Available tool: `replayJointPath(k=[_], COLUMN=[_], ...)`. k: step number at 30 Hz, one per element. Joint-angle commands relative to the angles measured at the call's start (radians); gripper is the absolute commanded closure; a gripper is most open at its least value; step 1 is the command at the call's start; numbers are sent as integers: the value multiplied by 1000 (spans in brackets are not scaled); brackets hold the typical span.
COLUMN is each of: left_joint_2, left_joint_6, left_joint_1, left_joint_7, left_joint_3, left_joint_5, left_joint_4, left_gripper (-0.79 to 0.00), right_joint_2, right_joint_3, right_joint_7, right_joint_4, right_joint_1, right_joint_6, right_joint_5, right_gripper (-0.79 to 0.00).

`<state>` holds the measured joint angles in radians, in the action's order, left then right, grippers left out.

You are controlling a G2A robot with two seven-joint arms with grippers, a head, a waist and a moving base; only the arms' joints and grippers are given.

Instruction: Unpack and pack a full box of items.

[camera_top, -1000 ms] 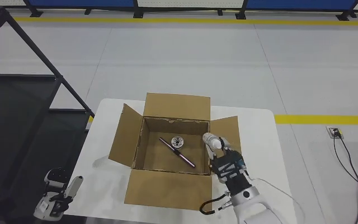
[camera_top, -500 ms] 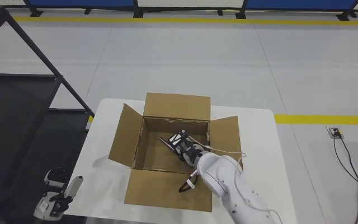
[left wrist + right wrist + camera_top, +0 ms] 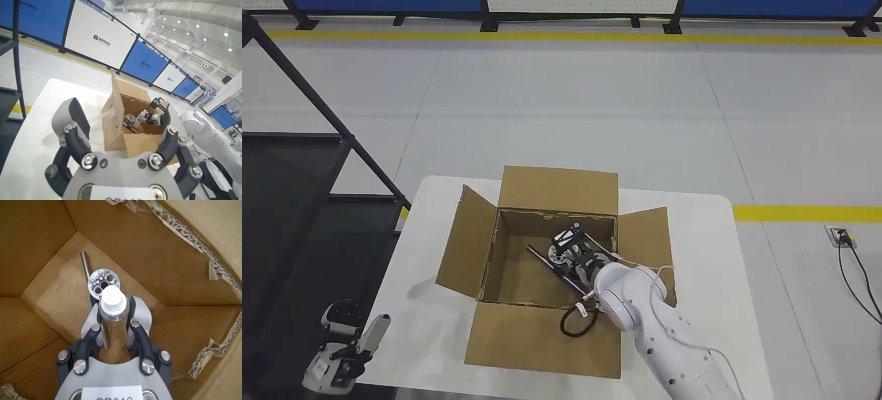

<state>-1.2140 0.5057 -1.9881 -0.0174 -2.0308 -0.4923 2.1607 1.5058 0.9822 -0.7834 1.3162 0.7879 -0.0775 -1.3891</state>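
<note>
Now, you have the small bottle point(image 3: 112, 298) pinched in the right claw point(image 3: 114, 313). The two fingers press on its clear body just behind the white cap. It hangs inside the open box point(image 3: 170, 256), off the floor, with the cap pointing up, toward the wrist camera.

I'd read this step as setting the bottle into the box. Don't bring it down where it is aimed. The disc lies beside the upright bottle, and the steel rod point(image 3: 86, 264) runs beneath the disc and on toward the claw. Shift over to bare cardboard beside them, tilt the bottle flat, and let go only once it touches. A round, smooth plastic body will likely roll, so lay it along a wall or against the rod if you can. On the way out, lift straight up, because the torn rim of the box is ragged and could snag the cable.

As for materials, the bottle is clear, glossy plastic with a ribbed white cap. The disc is dull cast metal with round holes and notches, and the rod is a polished, slim cylinder. The box is brown corrugated card, frayed along its upper edges.

Your left claw point(image 3: 121, 111) is spread wide and holds nothing. It is held up at the left edge of the white bench point(image 3: 37, 132), well apart from the box.
</note>
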Motion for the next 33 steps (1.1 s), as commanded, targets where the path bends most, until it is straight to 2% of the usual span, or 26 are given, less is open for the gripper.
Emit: replayJointPath(k=[1, 6, 13, 15, 18, 24, 33], left_joint_2=[0, 0, 0, 0, 0, 0, 0], left_joint_6=[0, 0, 0, 0, 0, 0, 0], left_joint_1=[0, 0, 0, 0, 0, 0, 0], left_joint_7=[0, 0, 0, 0, 0, 0, 0], left_joint_3=[0, 0, 0, 0, 0, 0, 0], left_joint_5=[0, 0, 0, 0, 0, 0, 0], left_joint_4=[0, 0, 0, 0, 0, 0, 0], left_gripper=[-785, -785, -785, -785, -785, -785, -785], right_joint_2=[1, 2, -3, -5, -11, -28, -28], right_joint_3=[0, 5, 21, 25, 36, 86, 86], right_joint_7=[0, -1, -2, 5, 22, 65, 65], right_joint_4=[-7, -4, 44, 76, 156, 363, 363], right_joint_1=[-4, -3, 24, 40, 82, 217, 217], right_joint_6=[-5, -1, -9, -12, -12, 43, 43], right_joint_5=[2, -2, -19, -25, -44, -103, -103], right_gripper=[-231, -354, -397, -480, -773, -785, -785])
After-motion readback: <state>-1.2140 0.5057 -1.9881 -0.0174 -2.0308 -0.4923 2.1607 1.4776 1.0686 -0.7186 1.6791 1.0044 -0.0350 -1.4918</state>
